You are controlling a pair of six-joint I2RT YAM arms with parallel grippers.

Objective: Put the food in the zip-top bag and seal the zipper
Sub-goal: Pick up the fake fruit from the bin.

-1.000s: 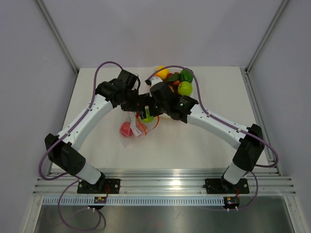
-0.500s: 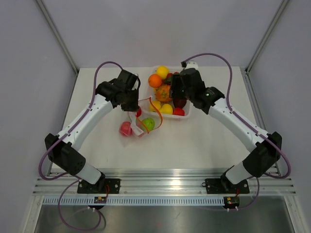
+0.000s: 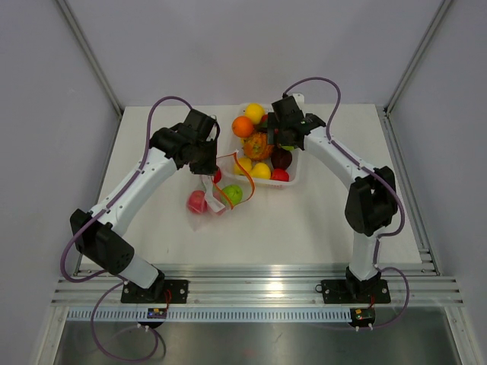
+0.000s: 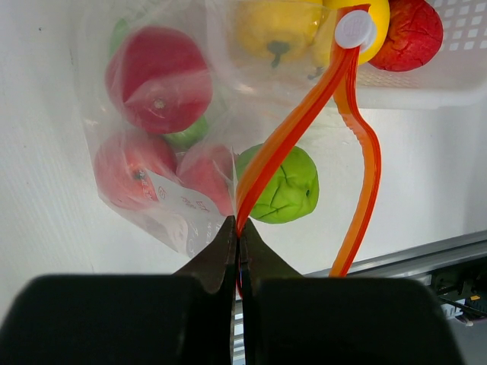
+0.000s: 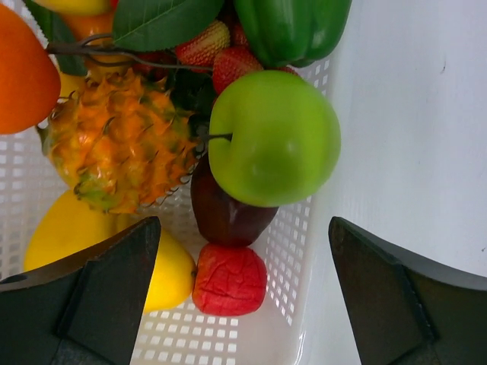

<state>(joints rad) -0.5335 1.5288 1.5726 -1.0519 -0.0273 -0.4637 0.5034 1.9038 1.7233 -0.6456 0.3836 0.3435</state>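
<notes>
Midway, the left gripper (image 4: 238, 228) pinches the zipper (image 4: 298, 125) of the unsealed zip-top bag (image 4: 90, 179), several fruits (image 4: 156, 76) inside, while the right gripper (image 5: 242, 228) hangs open over food (image 5: 274, 137) left in the tray (image 5: 293, 255).

One overhead, two wrist views.
The top camera looks down from behind the arm bases over the tabletop (image 3: 289, 228); the left wrist camera hangs close over the zip-top bag (image 4: 183, 122), the right over the white tray (image 5: 297, 251) both show.
</notes>
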